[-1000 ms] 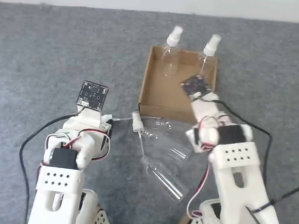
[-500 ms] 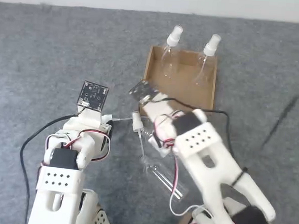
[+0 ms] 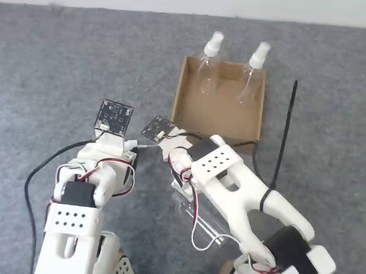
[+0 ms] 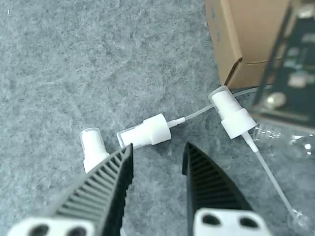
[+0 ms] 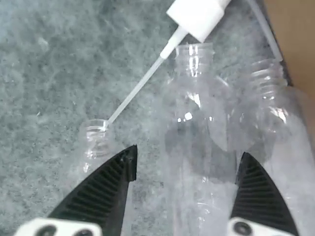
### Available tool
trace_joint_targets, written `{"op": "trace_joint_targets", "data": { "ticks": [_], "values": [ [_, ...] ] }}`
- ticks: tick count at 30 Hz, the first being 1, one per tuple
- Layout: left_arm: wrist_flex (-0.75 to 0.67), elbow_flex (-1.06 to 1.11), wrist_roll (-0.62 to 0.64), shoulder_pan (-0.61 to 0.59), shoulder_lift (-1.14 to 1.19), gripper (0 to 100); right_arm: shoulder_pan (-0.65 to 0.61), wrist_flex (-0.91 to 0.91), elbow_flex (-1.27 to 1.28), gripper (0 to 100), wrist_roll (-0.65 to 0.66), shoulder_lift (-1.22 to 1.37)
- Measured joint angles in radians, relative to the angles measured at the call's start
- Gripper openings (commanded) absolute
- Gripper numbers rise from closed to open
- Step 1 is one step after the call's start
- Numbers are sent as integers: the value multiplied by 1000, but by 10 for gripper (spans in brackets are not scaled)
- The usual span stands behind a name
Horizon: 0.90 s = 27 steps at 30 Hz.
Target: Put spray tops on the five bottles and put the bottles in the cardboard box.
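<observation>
hovering right claw [image 5: 188, 156] gapes over capless bottles [image 5: 194, 98].

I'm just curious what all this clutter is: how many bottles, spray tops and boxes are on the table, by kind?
Capped bottles in the cardboard box: 2
Uncapped bottles on the table: 3
Spray tops not yet fitted: 3
Cardboard box: 1
Total: 9
</observation>
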Motion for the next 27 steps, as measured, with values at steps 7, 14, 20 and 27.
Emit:
{"op": "trace_joint_targets", "data": {
  "ticks": [7, 14, 20, 27],
  "values": [
    [0, 0, 0, 0, 0, 152, 3, -15, 0, 122, -6, 15],
    [0, 0, 0, 0, 0, 152, 5, -55, 32, 108, -6, 12],
    [-12, 0, 0, -38, 0, 152, 5, 51, 34, 108, -6, -78],
    [-43, 0, 0, -68, 0, 152, 158, 161, 34, 108, -5, -319]
  ]
}}
